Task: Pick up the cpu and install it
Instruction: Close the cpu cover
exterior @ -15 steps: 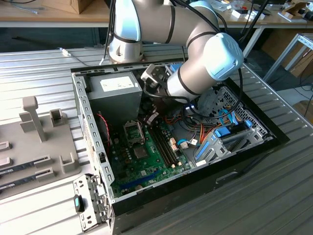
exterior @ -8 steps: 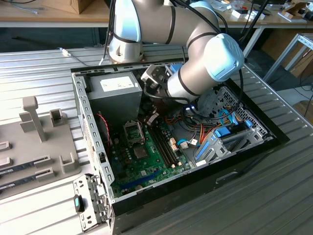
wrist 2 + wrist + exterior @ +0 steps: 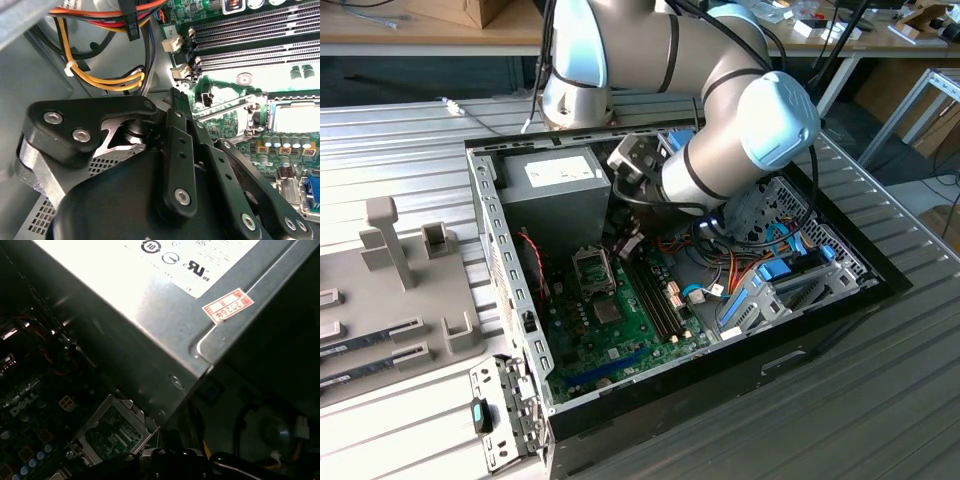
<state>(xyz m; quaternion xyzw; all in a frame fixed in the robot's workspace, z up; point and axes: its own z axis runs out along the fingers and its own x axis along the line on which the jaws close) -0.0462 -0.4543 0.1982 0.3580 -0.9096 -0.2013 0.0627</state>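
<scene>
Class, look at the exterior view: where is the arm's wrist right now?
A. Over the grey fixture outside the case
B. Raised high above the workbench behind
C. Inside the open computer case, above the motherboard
C: the wrist reaches down into the open computer case, beside the power supply and above the green motherboard.

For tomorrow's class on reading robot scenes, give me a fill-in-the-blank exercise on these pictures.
1. The arm reaches into an open computer ____.
2. The motherboard is coloured ____.
3. The CPU socket lies in front of the grey ____ supply.
4. In the second wrist view, the long memory slots are ____.

Missing words: case; green; power; empty
</scene>
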